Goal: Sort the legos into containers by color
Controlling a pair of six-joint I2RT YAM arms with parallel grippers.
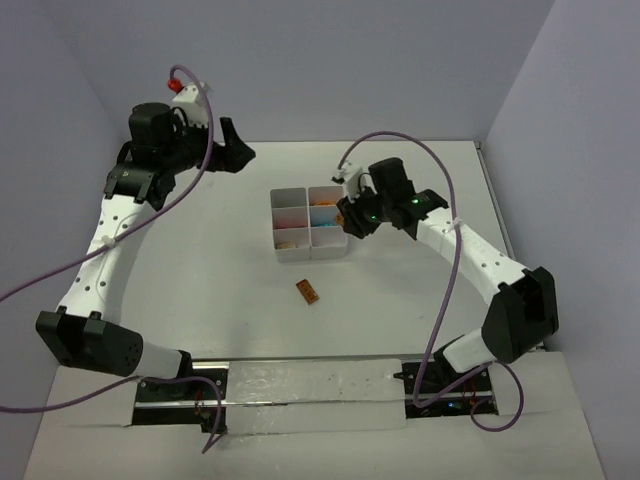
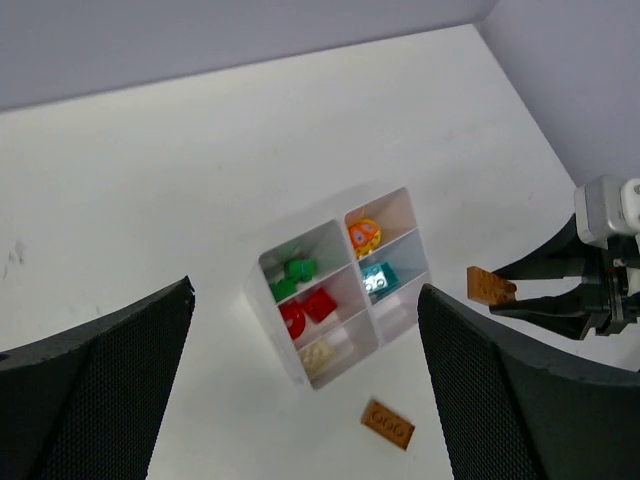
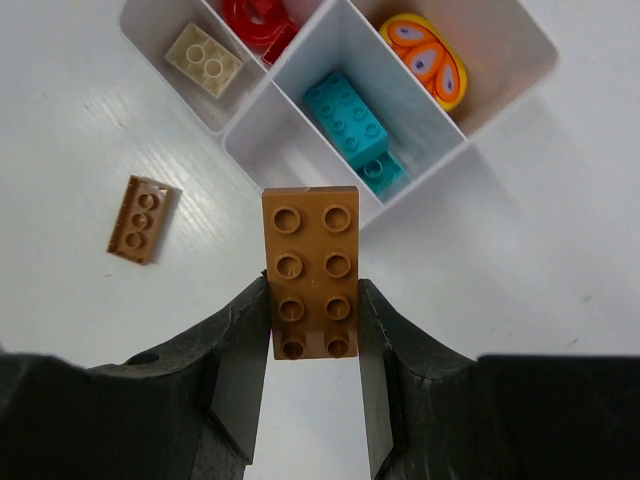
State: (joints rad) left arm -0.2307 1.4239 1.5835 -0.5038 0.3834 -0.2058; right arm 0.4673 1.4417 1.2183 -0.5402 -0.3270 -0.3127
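No words, labels, brand marks, numbers or signs can be read in any of the three views.

In the right wrist view, the orange-brown brick at the centre is the closest surface. Its round studs look plain, and any raised lettering on them is too faint to make out.

At 1 o'clock from that brick, the yellow piece carries an orange and white printed pattern of curved shapes. It has no letters or digits.
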